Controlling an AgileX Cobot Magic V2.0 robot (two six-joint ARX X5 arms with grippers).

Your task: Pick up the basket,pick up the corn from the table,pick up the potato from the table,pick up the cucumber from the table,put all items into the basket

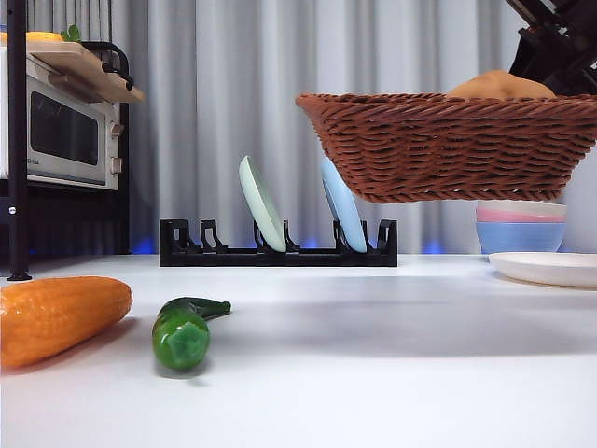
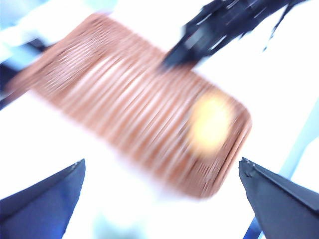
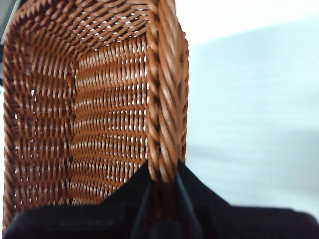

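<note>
Nearest on the white tabletop (image 1: 392, 373) lies the corn (image 1: 58, 317) at the front left edge, with the cucumber (image 1: 184, 329) just beside it, apart from it, its cut end facing forward. Farther back, my right end effector (image 3: 162, 184) is clamped on the braided rim of the basket (image 1: 448, 145), which hangs in the air above the tabletop, the potato (image 1: 499, 87) lying inside. My left end effector (image 2: 159, 199) is moving fast, high above the basket, spread wide and empty. Behind stand a black dish rack (image 1: 278, 245) with two plates, stacked bowls (image 1: 520, 227) and a microwave (image 1: 65, 135).
</note>
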